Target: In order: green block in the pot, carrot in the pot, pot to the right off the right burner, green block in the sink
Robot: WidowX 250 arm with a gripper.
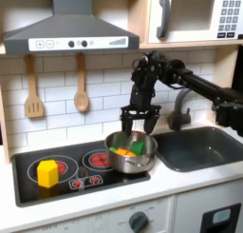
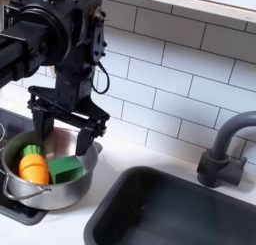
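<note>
The shiny steel pot [image 1: 131,152] [image 2: 40,189] stands at the stove's right edge, beside the sink [image 1: 201,146] [image 2: 170,209]. Inside it lie the orange carrot [image 1: 123,153] [image 2: 35,167] and the green block [image 1: 139,147] [image 2: 67,169], side by side. My gripper [image 1: 139,119] [image 2: 60,137] hangs just above the pot with its fingers spread apart, open and holding nothing. In the second exterior view the fingertips [image 2: 84,144] hover right over the block and the pot's far rim.
A yellow block [image 1: 46,172] stands on the left burner of the black stove [image 1: 66,175]. A dark faucet [image 1: 178,111] [image 2: 222,149] rises behind the sink. Wooden utensils [image 1: 82,85] hang on the tiled wall; a microwave [image 1: 195,13] sits above.
</note>
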